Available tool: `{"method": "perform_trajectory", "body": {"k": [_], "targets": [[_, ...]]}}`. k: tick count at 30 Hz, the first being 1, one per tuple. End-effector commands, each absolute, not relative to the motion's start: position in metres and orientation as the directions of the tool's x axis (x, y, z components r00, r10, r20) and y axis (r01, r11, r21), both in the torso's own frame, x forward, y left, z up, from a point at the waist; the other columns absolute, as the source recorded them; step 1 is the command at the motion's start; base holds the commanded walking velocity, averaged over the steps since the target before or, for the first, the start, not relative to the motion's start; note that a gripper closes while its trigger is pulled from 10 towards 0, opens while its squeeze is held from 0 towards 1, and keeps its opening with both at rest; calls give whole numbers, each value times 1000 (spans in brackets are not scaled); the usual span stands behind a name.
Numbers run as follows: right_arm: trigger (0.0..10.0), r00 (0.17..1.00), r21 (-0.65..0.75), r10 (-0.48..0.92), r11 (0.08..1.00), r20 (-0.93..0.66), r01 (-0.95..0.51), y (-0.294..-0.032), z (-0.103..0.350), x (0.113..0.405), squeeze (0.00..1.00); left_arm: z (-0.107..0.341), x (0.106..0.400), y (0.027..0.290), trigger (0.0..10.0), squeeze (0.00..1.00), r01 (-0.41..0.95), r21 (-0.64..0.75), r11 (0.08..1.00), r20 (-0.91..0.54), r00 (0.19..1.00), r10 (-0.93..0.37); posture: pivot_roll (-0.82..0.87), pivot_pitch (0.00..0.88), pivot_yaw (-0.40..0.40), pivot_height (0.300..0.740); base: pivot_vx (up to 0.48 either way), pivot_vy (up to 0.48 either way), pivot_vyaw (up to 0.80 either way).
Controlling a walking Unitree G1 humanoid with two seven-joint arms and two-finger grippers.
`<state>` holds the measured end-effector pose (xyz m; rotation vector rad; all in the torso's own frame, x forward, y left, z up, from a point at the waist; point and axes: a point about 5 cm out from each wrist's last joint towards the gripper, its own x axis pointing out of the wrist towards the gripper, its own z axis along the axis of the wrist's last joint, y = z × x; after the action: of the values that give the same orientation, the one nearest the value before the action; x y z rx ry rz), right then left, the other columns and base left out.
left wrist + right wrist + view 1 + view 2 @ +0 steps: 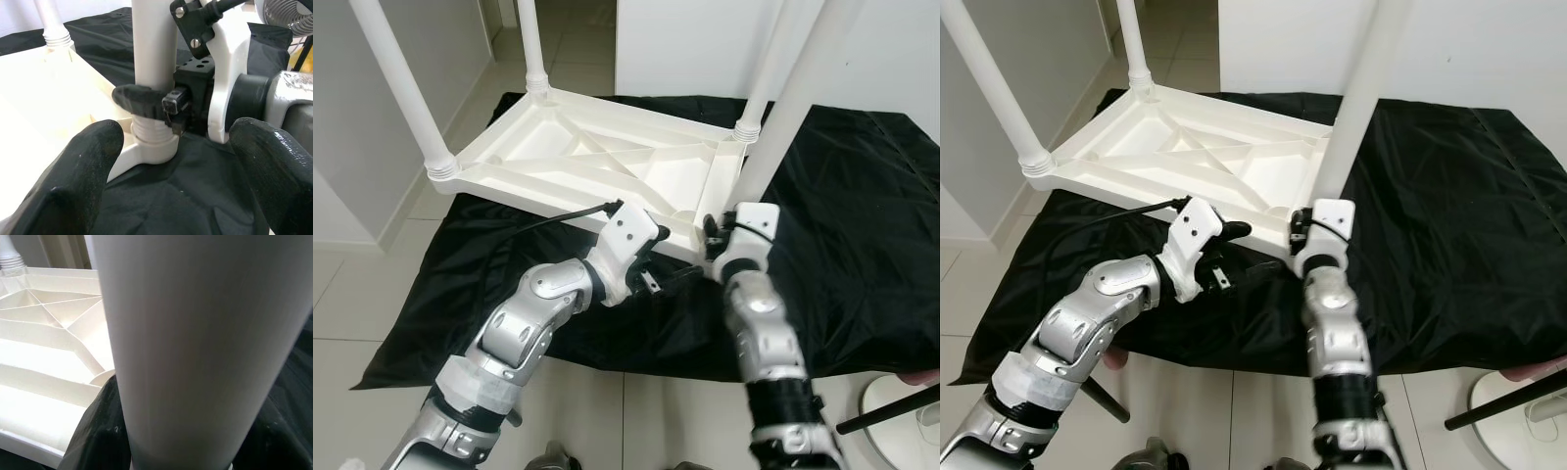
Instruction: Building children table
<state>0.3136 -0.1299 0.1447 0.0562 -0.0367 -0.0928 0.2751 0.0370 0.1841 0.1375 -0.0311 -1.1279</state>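
**Children's table upside down, right claw clamped on its near leg**

Children's table lies inverted on a black cloth spread over a table top, its ribbed underside up. Nearest the robot, the right claw is closed around the near-right leg just above its threaded collar, where the leg meets the corner socket. The left claw hovers just beside that corner, fingers spread wide and holding nothing. From the right wrist, the leg blocks most of the scene. Farther off, three other legs stand in their sockets, their tops cut off. A white wall rises close behind; cloth extends freely to the right.
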Motion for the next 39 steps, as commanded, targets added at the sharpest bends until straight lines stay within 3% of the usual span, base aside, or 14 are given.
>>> {"method": "perform_trajectory", "body": {"k": [1, 4, 5, 8, 9, 19, 20, 23, 28, 33, 38, 39], "targets": [[10000, 995, 91, -96, 991, 5, 95, -128, 141, 311, 0, 183, 276, 39, 10000, 0, 895, 135, 424, -61, 435, -899, 2, 0, 20, 740, 0, 0, 0], [10000, 996, 80, -88, 993, -5, 88, -127, 142, 311, 0, 183, 275, 39, 10000, 0, 896, 136, 423, -60, 433, -899, 2, 0, 20, 740, 0, 0, 0], [10000, 994, 80, -107, 991, 0, 107, -132, 144, 311, 537, 183, 276, 39, 10000, 0, 896, 137, 421, -60, 432, -900, -2, 0, 21, 740, 0, 0, 0], [10000, 993, 78, -117, 990, 5, 116, -136, 145, 311, 537, 183, 276, 39, 10000, 0, 897, 138, 421, -61, 432, -900, -2, 0, 21, 740, 0, 0, 0], [10000, 994, 87, -108, 991, 35, 104, -141, 151, 312, 1000, 183, 277, 39, 10000, 0, 895, 140, 423, -60, 434, -899, 1, 0, 18, 740, 0, 0, 0], [10000, 997, 59, 73, 995, 21, -74, -153, 150, 314, 1000, 181, 275, 39, 10000, 0, 895, 136, 426, -58, 436, -898, 0, 0, 12, 740, 0, 0, 0], [10000, 991, 37, 131, 991, 16, -131, -156, 149, 314, 0, 181, 275, 38, 10000, 0, 894, 135, 427, -58, 437, -898, 2, 0, 10, 740, 0, 0, 0], [10000, 982, 27, 188, 982, 18, -188, -159, 149, 314, 0, 181, 275, 38, 10000, 0, 894, 135, 428, -57, 438, -897, 1, 0, 10, 740, 0, 0, 0], [10000, 893, -122, 449, 888, 25, -443, -170, 152, 315, 0, 182, 276, 38, 10000, 0, 893, 135, 429, -55, 439, -897, 1, 0, 20, 740, 0, 0, 0], [10000, 823, -178, 567, 809, -10, -560, -177, 153, 323, 0, 184, 278, 39, 10000, 0, 893, 138, 429, -53, 439, -897, -3, 0, 35, 740, 0, 0, 0], [10000, 801, -201, 597, 782, -31, -590, -179, 153, 327, 0, 185, 278, 38, 10000, 0, 894, 140, 426, -52, 437, -898, -3, 0, 39, 740, 0, 0, 0], [4941, 796, -201, 603, 775, -52, -599, -180, 152, 330, 0, 186, 279, 38, 10000, 0, 894, 140, 425, -52, 436, -899, -1, 0, 42, 740, 0, 0, 0]]}}
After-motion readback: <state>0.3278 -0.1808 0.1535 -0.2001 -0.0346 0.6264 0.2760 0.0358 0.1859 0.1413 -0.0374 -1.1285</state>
